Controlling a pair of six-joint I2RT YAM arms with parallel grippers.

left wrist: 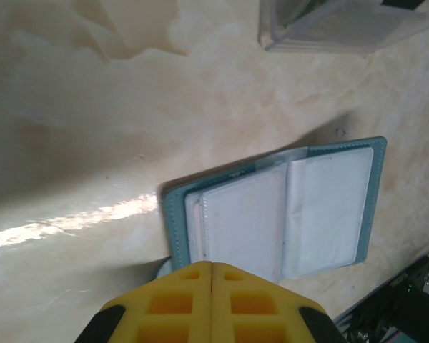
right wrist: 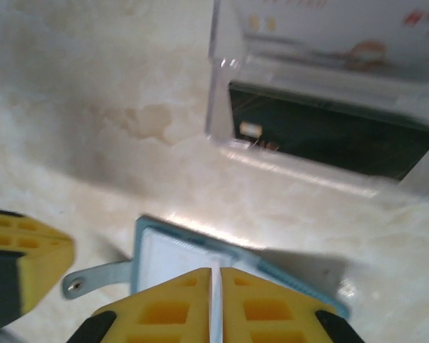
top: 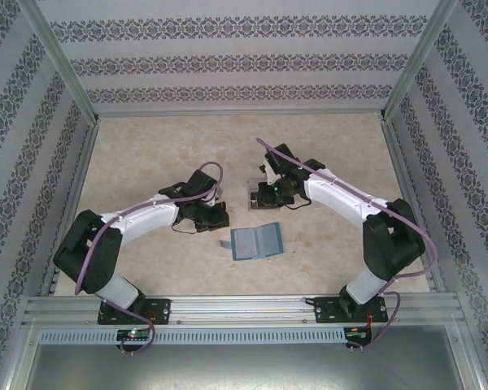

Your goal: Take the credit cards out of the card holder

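Lying open just ahead of the closed left gripper (left wrist: 212, 270), the flat teal-blue bifold card holder (left wrist: 272, 214) looks light, floppy, apt to slide; any thin, slick credit cards inside want pinching by an exposed edge. The right gripper (right wrist: 216, 275) hangs above and behind it, pads all but touching each other.

card holder (top: 256, 241) flat on table (top: 146, 154), tray (top: 254, 197) just behind it

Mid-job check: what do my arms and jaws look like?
Both the left arm and right arm have white links, black joints and black bases, each trailed by a mauve cable. The left gripper and right gripper carry yellow jaws with square recessed pockets and black edging.
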